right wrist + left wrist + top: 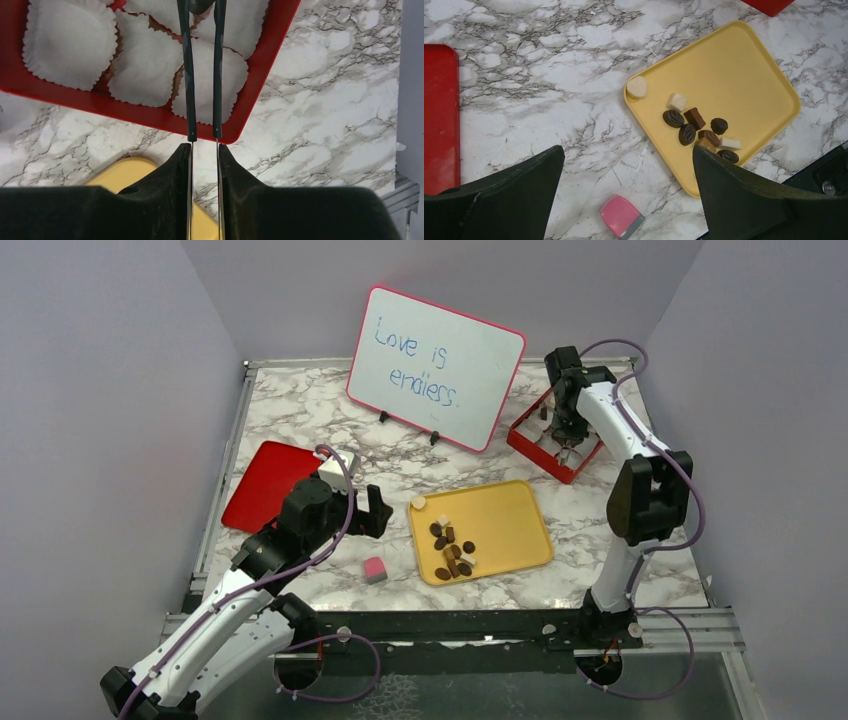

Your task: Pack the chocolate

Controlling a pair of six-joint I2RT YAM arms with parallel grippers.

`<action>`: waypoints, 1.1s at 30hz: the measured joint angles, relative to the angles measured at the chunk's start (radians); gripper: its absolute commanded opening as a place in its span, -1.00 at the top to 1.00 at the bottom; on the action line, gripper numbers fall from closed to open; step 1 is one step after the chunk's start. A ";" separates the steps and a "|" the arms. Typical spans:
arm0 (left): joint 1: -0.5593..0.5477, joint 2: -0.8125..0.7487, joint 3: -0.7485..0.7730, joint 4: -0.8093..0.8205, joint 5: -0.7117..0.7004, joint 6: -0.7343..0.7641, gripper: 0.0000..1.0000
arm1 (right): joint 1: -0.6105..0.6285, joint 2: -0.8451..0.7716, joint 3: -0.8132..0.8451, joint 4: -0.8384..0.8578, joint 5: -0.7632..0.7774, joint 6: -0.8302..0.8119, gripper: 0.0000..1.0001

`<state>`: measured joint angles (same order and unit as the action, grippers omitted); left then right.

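The chocolate lies as a cluster of several small dark and pale pieces on a yellow tray, and a cream heart-shaped piece sits at the tray's corner. My left gripper is open above the marble, just left of the tray, with nothing between its fingers. My right gripper is shut on thin metal tongs, which reach over a red box lined with white paper cups. The tong tips run off the top of the right wrist view.
A pink-and-grey block lies on the marble below my left gripper. A flat red lid rests at the left. A whiteboard stands at the back, with the red box to its right.
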<state>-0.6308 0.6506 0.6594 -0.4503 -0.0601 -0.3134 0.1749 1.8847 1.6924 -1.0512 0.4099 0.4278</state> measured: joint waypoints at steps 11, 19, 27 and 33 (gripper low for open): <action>-0.006 0.000 0.000 0.000 0.000 0.000 -0.98 | -0.034 0.023 0.010 -0.027 0.031 0.016 0.43; -0.006 0.000 0.000 0.000 0.000 0.000 -0.98 | -0.046 0.043 0.010 -0.035 0.031 0.016 0.40; -0.006 0.001 0.000 0.000 0.000 0.000 -0.98 | -0.056 0.053 0.010 -0.034 0.031 0.013 0.35; -0.006 0.003 0.000 0.000 0.000 0.000 -0.98 | -0.058 0.063 0.010 -0.035 0.031 0.000 0.30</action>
<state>-0.6373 0.6537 0.6594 -0.4500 -0.0601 -0.3134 0.1173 1.9480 1.7027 -1.0859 0.4404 0.4274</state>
